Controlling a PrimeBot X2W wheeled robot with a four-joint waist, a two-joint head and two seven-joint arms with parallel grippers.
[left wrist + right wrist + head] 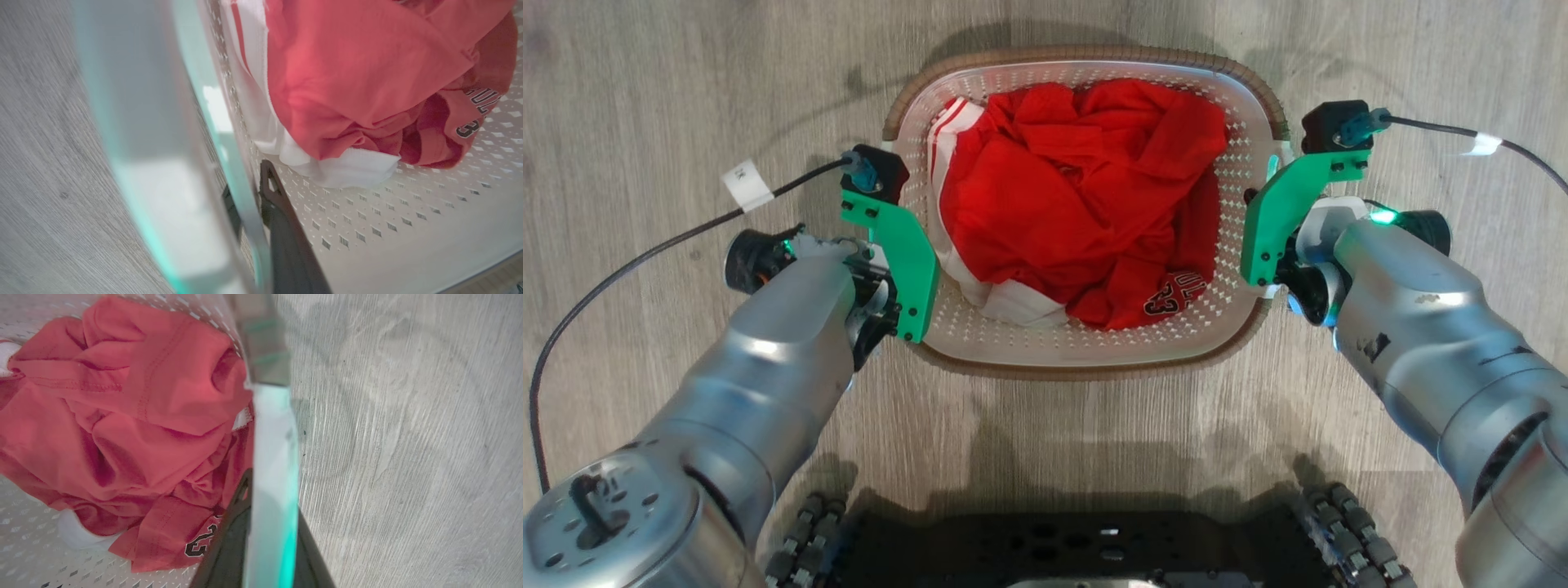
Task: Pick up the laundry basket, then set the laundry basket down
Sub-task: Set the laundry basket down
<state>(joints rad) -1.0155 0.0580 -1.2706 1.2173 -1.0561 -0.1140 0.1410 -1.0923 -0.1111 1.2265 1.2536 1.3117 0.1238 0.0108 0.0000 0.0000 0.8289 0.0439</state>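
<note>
White perforated plastic, brown woven rim: the laundry basket (1086, 347) is at the robot's 12 o'clock, over the grey wood-look floor (645, 82). I can't tell if it's off the ground. The left gripper (250, 188) pinches the basket's side at 9 o'clock and the right gripper (269, 522) pinches it at 3 o'clock, each with one finger inside and one outside.

For the lift, I'd raise both arms together, keep the rim level and avoid squeezing inward, since the thin wall will likely flex.

Contents: a crumpled red jersey (1078, 196) with white trim, its "23" print toward 4 o'clock, heaped loosely.
</note>
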